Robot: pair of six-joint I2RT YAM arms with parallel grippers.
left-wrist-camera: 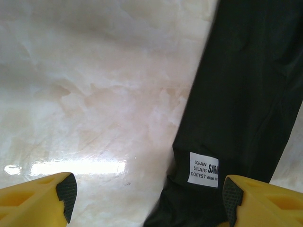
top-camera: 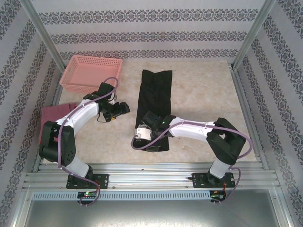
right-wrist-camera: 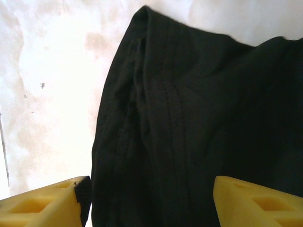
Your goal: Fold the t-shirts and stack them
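Black soft-cloth t-shirt [top-camera: 155,97], a long folded strip, is lying right of the pink plastic lattice basket [top-camera: 92,71] | I am hovering left tool [left-wrist-camera: 149,194] and right tool [right-wrist-camera: 149,194], both released | limp, light: I am judging its near corners the best hold.

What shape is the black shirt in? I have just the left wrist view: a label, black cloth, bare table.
Observer: In the top view the black shirt is folded into a long narrow strip running away from the arms.
Reviewer: And the right arm?
Observer: The right fingers are open over the strip's near end.
Reviewer: Anything else around?
Observer: A pink basket at the far left corner; a dusty-pink shirt lies nearer, at the left edge.
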